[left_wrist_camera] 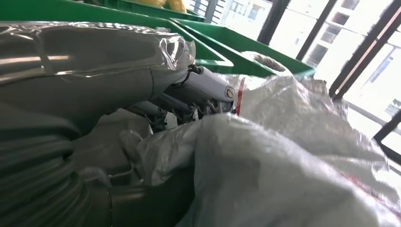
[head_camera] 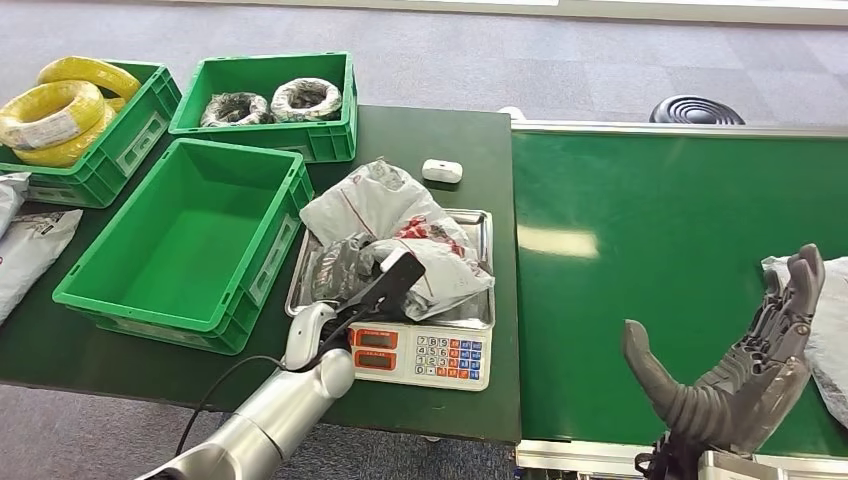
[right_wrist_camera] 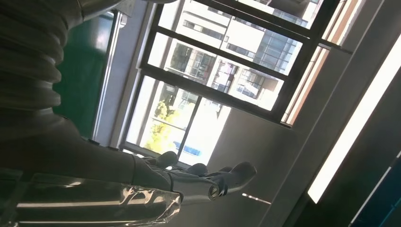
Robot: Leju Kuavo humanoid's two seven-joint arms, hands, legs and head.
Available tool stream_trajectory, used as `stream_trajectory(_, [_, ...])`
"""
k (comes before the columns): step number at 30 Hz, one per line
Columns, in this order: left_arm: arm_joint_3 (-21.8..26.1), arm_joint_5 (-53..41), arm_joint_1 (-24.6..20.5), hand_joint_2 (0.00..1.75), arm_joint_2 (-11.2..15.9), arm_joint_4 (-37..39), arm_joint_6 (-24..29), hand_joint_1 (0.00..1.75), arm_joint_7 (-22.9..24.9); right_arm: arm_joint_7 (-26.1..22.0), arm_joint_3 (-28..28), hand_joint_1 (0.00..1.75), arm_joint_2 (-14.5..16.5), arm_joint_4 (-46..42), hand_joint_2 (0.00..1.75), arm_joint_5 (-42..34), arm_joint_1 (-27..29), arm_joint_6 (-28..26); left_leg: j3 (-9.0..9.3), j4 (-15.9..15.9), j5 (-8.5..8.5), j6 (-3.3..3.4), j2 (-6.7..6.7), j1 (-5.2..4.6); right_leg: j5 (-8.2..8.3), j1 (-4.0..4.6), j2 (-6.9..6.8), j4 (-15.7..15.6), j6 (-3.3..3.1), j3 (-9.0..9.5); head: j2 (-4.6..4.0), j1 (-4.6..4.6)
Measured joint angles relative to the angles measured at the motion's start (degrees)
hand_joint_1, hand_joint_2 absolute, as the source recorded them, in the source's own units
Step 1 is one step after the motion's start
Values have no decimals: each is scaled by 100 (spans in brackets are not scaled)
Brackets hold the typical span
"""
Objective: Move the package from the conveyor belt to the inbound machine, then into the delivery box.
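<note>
Lifting the package (head_camera: 400, 235) off the scale (head_camera: 425, 352) should go slowly, left hand (head_camera: 385, 282) gripping it tight so the slippery bag does not slide, then straight over to the big empty box (head_camera: 180, 245). Right hand (head_camera: 745, 375) hangs spread over the belt (head_camera: 640, 280). I count three green boxes, one scale, two hands.

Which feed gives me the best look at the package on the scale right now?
The head view: it shows the whole package lying on the scale, with the left hand on its near side. The left wrist view shows mostly crinkled plastic up close against the hand's fingers. The right wrist view looks up at windows, past the right hand.
</note>
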Motion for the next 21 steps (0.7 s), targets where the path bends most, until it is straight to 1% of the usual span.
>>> stream_trajectory(4, [361, -166, 155, 175, 290, -582, 11, 175, -9, 20, 61, 0, 1, 151, 175, -7, -14, 10, -1, 0, 1, -1, 0, 1, 0, 1, -1, 0, 0, -1, 0, 0])
stream_trajectory(7, [594, -307, 279, 175, 451, -1151, 5, 175, -18, 28, 78, 0, 1, 202, 175, 1, -7, 4, -3, 0, 1, -1, 2, 1, 0, 1, 1, 1, 0, -2, 0, 1])
stream_trajectory(10, [878, -474, 380, 175, 652, -2027, -78, 175, 10, 54, 82, 0, 1, 238, 175, 50, 52, -5, -4, 0, 1, -1, 4, 1, 0, 1, 4, 0, 0, -7, 0, 1])
stream_trajectory(13, [1192, -714, 401, 175, 860, -2913, -277, 175, 118, 69, 81, 0, 1, 246, 175, 91, 137, -23, -6, 0, 1, -1, 2, 1, -1, 1, 3, 0, 0, -9, 0, 0])
stream_trajectory(16, [1511, -885, 398, 175, 1021, -3613, -461, 175, 186, 86, 73, 0, 1, 247, 175, 116, 207, -25, -5, -1, 1, -1, 2, 2, -1, 2, 3, 1, -1, -9, 0, 0])
stream_trajectory(21, [1961, -981, 388, 175, 1267, -4225, -611, 175, 317, 167, 57, 0, 9, 242, 175, 209, 304, -22, -4, -1, 1, -1, 2, 2, -1, 2, 3, 0, -1, -7, 0, 2])
